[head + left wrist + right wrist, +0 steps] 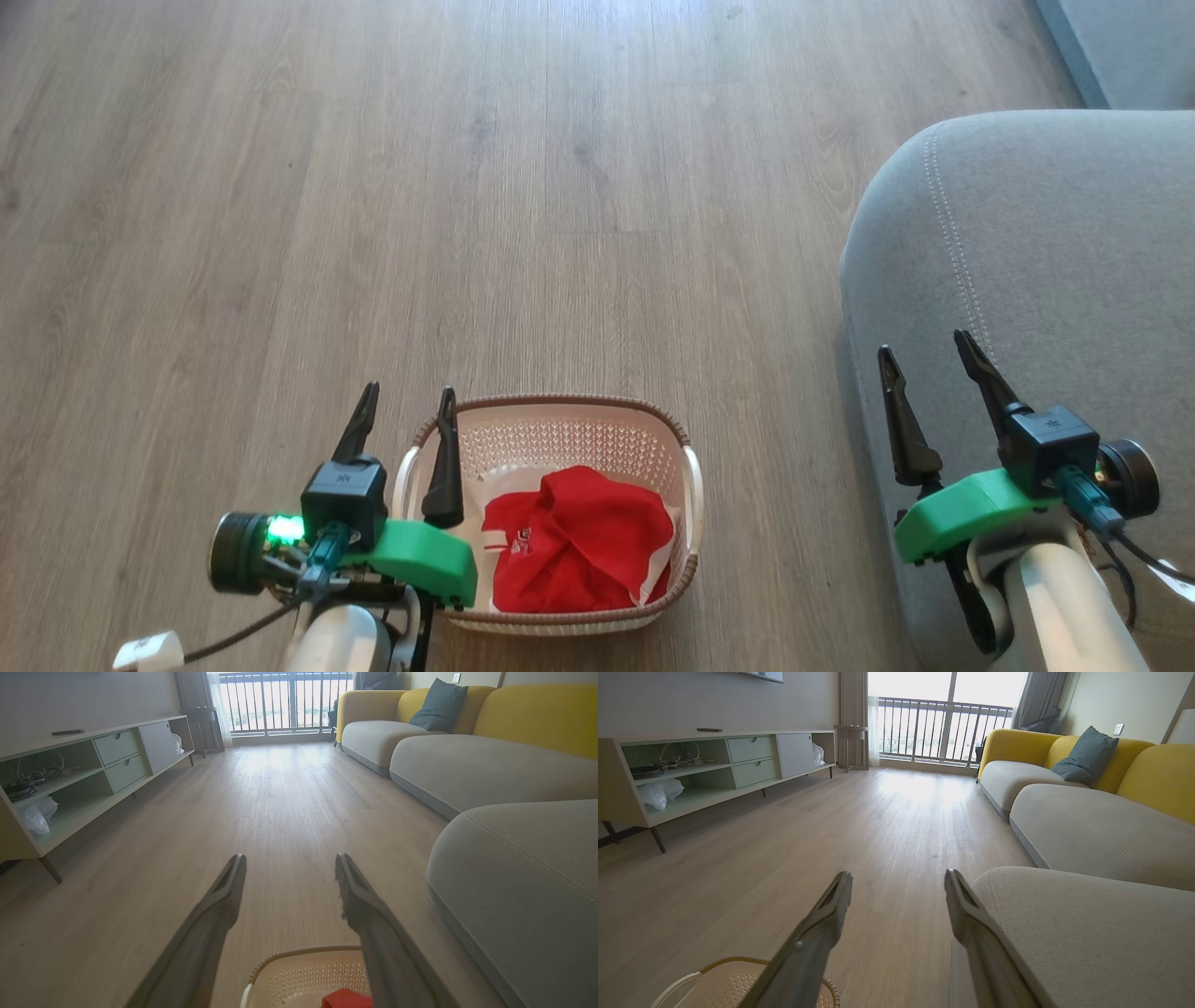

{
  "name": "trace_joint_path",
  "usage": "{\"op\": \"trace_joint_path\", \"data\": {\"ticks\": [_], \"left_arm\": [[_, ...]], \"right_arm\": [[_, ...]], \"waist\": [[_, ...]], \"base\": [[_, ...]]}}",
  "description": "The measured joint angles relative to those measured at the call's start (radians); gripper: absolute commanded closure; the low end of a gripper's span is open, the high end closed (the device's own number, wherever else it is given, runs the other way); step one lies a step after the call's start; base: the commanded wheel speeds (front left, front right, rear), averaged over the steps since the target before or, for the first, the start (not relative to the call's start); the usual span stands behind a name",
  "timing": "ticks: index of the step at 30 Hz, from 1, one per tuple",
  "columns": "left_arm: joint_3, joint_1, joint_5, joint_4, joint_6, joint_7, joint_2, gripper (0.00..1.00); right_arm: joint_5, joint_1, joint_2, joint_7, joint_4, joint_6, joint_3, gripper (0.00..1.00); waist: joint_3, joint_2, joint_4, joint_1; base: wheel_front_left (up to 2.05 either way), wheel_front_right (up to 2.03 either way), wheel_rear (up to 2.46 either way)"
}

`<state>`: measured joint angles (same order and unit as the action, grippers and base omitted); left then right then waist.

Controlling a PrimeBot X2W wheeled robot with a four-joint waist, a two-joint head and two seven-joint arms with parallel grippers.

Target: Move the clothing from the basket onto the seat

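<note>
Down on the pale wood floor (523, 187) sits the basket (560, 403), cream perforated walls under a brown braided rim. The clothing (579, 546) is right there inside it: a crumpled bright red heap, white trim peeking out at the edges, a small crest showing on its left side. Across a strip of bare floor, off to the robot's right, is the seat (1046, 261), big and grey, its pale double seam curving round the corner. The left gripper (411, 387) hangs over the basket's left end, its two dark fingers spread well apart with nothing between them; from the head camera the inner finger crosses the rim beside the white handle (403, 481). From that wrist, the basket's far rim and a dab of red sit low between the fingers. The right gripper (920, 342) is just as wide open and just as empty, poised over the seat's edge that faces the basket. Further back, a low sideboard (93, 760) lines one wall and a yellow-backed sofa (537, 714) carries a dark cushion (439, 700).
</note>
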<state>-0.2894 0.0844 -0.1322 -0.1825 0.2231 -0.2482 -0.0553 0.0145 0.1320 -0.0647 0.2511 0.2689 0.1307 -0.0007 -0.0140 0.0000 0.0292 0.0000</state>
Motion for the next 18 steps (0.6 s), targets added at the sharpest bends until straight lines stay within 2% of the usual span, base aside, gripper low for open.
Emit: {"op": "trace_joint_path", "data": {"ticks": [10,18], "left_arm": [[-0.002,0.004,-0.02,-0.021,-0.002,-0.001,0.0,0.0],[-0.031,0.052,-0.011,-0.099,-0.045,-0.001,0.001,0.0]], "right_arm": [[-0.006,0.001,0.002,0.0,0.001,0.0,-0.001,0.0],[-0.014,0.031,0.002,0.0,0.038,0.0,-0.034,0.0]], "waist": [[-0.017,0.0,-0.002,0.0],[-0.094,0.0,-0.035,0.0]], "base": [[0.0,0.0,0.0],[0.0,0.0,0.0]]}}
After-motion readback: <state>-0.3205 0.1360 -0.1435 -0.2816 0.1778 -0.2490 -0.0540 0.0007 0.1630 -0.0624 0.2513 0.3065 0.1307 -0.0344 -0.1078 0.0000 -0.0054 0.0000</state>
